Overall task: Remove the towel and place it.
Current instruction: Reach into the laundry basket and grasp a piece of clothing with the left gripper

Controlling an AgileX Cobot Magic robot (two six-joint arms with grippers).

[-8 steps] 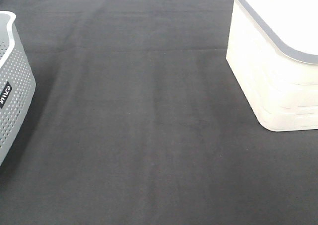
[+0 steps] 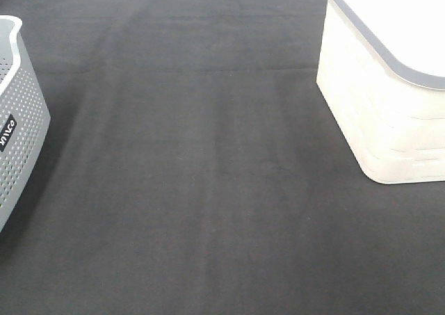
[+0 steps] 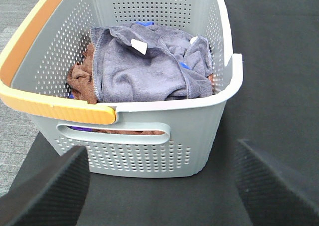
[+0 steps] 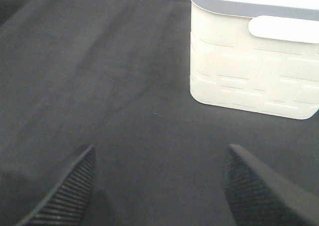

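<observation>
The slate grey-purple towel (image 3: 149, 66) lies crumpled on top of other cloths inside the grey perforated basket (image 3: 149, 156) with an orange rim; small white tags show on it. My left gripper (image 3: 159, 186) is open and empty, hovering in front of the basket, fingers (image 3: 55, 191) spread wide. My right gripper (image 4: 159, 186) is open and empty above the black mat, near the white basket (image 4: 249, 61). Neither gripper shows in the exterior high view, where only a side of the grey basket (image 2: 17, 120) shows and the towel is hidden.
A brown cloth (image 3: 79, 76) and blue cloth lie under the towel. The white basket with a grey rim (image 2: 389, 85) stands at the right on the black mat (image 2: 208, 176). Grey carpet floor lies beyond the mat's left edge.
</observation>
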